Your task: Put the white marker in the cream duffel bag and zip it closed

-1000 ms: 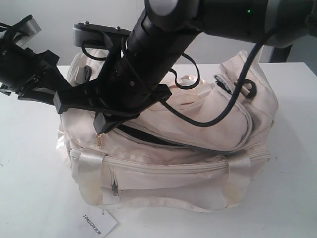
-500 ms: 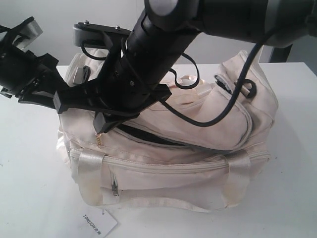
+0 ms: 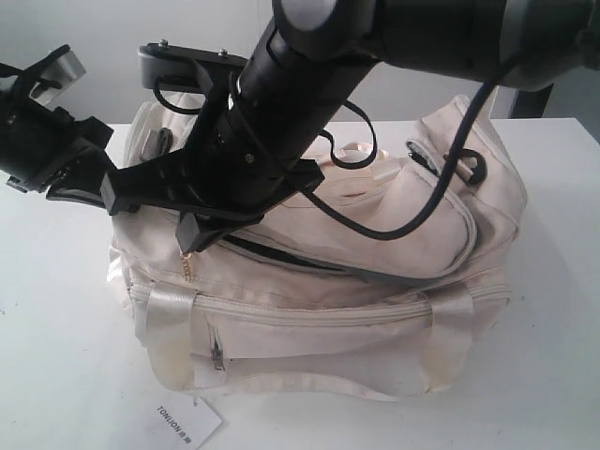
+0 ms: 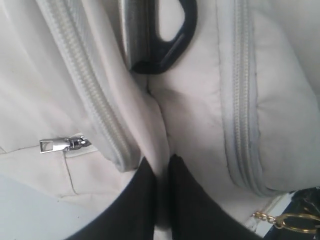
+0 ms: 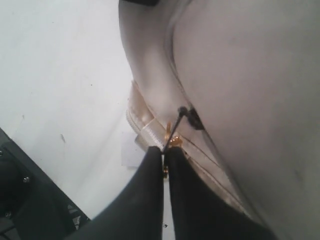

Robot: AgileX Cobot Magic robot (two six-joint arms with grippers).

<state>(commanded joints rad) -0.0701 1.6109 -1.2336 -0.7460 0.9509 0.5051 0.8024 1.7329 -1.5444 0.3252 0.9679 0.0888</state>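
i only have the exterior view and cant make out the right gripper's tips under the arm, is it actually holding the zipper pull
observer: yes. In the right wrist view the right gripper is shut on the gold zipper pull.
operator: ok and the left one, just resting against the bag
observer: no. The left wrist view shows the left gripper shut, pinching a fold of the cream duffel bag fabric between its fingers.
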